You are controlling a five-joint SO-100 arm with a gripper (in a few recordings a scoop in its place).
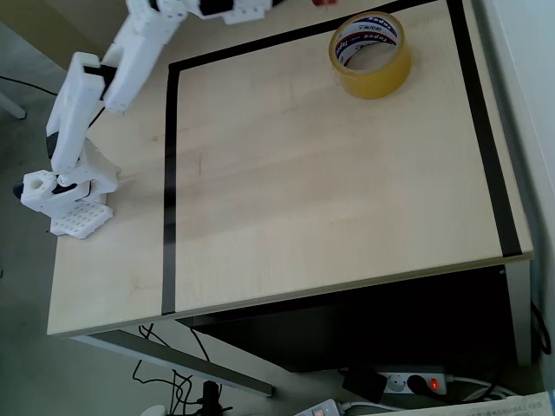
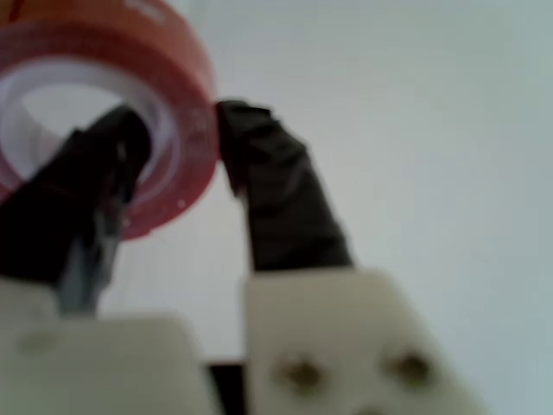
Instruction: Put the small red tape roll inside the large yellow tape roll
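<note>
the small red tape roll (image 2: 104,130) is seen in the wrist view, pinched through its wall by the gripper (image 2: 177,143) — one dark finger (image 2: 86,199) sits inside the white core, the other (image 2: 276,190) presses on the outer face. the roll is held aloft against a pale, blurred background. in the overhead view the large yellow tape roll (image 1: 370,54) rests flat near the far right corner of the table (image 1: 303,199), its opening facing upward, inside the black tape border (image 1: 170,182). the white arm (image 1: 113,78) is folded over the table's far left corner, and the yellow roll is judged to lie close by, just right of the red roll at the top edge of the picture — the red roll would need carrying over that opening.
</note>
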